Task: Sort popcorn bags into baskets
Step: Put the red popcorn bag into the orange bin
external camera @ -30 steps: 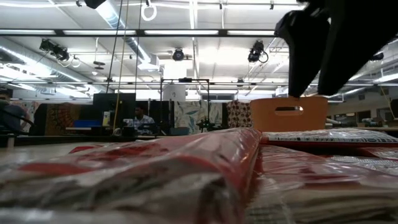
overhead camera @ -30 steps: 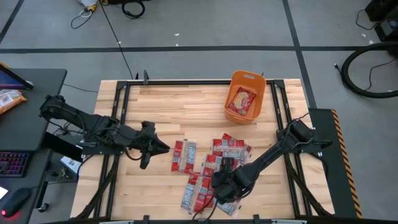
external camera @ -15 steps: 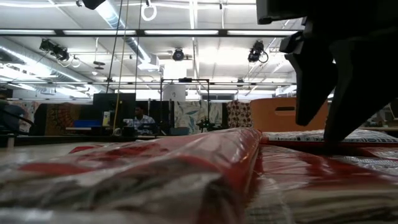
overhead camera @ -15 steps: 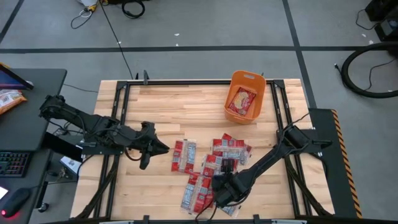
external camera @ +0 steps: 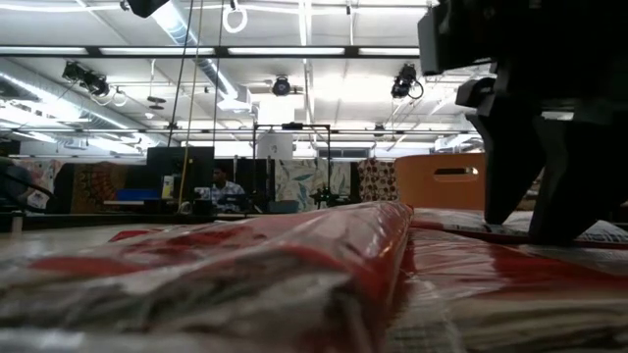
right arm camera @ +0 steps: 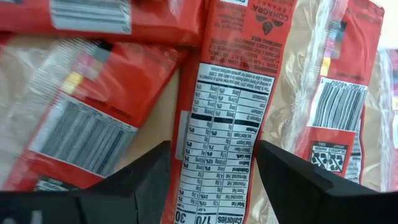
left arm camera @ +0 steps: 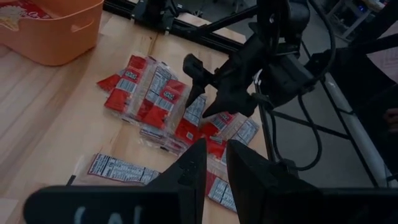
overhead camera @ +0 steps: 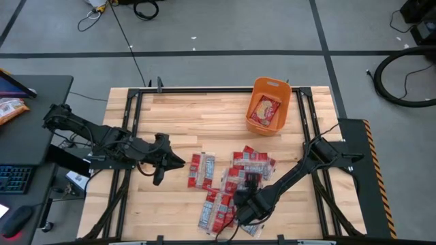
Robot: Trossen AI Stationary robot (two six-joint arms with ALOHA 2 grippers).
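Note:
Several red popcorn bags [overhead camera: 231, 182] with white label panels lie overlapping on the near middle of the wooden table. My right gripper [overhead camera: 247, 197] is open and low over this pile. Its fingers stand on either side of one bag with a nutrition label [right arm camera: 229, 112]. The low view shows its fingers [external camera: 510, 186] down at the level of the bags. The orange basket [overhead camera: 255, 120] stands at the far right and also shows in the low view [external camera: 451, 179]. My left gripper [overhead camera: 178, 161] is shut and empty, hovering left of the pile. My right gripper points down with one finger [right arm camera: 146, 177] on each long side of the labelled bag [right arm camera: 229, 112], lying across it. I cannot tell whether the fingertips touch it or the bags beside it. The bag lies flat on the pile.
A red popcorn bag [overhead camera: 266, 109] lies inside the basket. Bare wood [overhead camera: 197, 116] spans the far left and middle of the table. A dark frame rail [overhead camera: 129, 136] runs along each side. A desk with a keyboard [overhead camera: 13, 178] stands off the table's left.
My right gripper has gone down onto the pile of popcorn bags, staying open. The bags have kept still.

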